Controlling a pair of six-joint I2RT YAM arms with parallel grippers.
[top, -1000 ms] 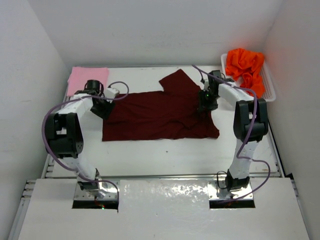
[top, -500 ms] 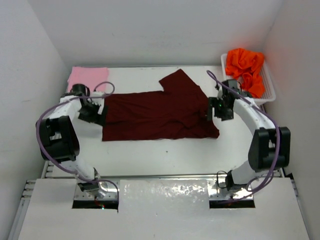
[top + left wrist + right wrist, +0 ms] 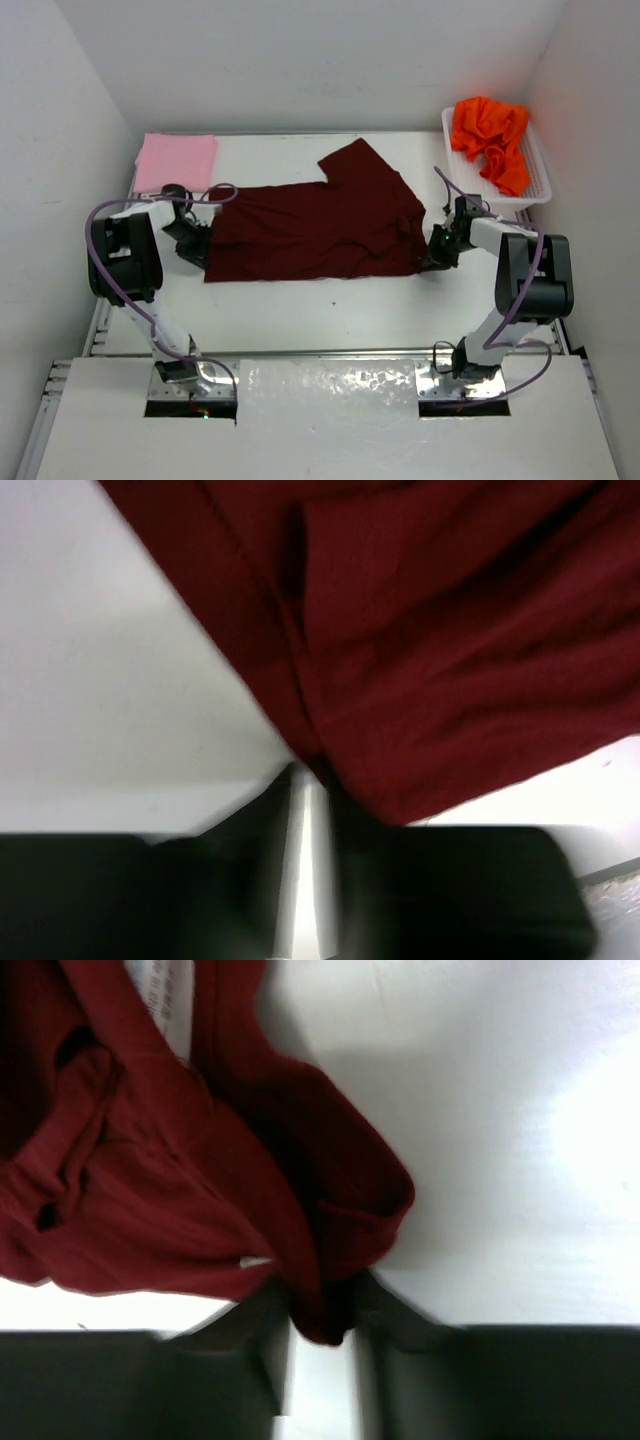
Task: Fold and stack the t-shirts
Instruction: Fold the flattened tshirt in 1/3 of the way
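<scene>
Maroon shirt [image 3: 320, 225]: spread flat in the middle of the table [image 3: 330, 310], with one sleeve pointing to the far side. From above, its left edge and near right corner disappear under the two grippers.
Left gripper [image 3: 196, 246]: low at the shirt's left edge. In the top view the wrist hides the jaws.
Left jaws: the wrist view shows the hem running down into the narrow gap between two dark fingers [image 3: 250, 825], which pinch it. Both fingers are badly blurred and the frame cuts off their lower parts.
Right gripper [image 3: 437, 256]: low at the shirt's near right corner. It is too small and dark from above to show the jaws.
Right jaws: in the wrist view they nip a bunched fold of cloth between the fingers [image 3: 400, 1330]. A white slit shows below the fold.
Tag [image 3: 160, 990]: a white tag on the maroon cloth, cut off by the top edge, its print unreadable.
Pink shirt [image 3: 177, 160]: folded flat at the far left corner, apart from the maroon one.
Orange shirt [image 3: 490, 135]: crumpled in the basket [image 3: 537, 170] at the far right, hiding most of the basket floor.
</scene>
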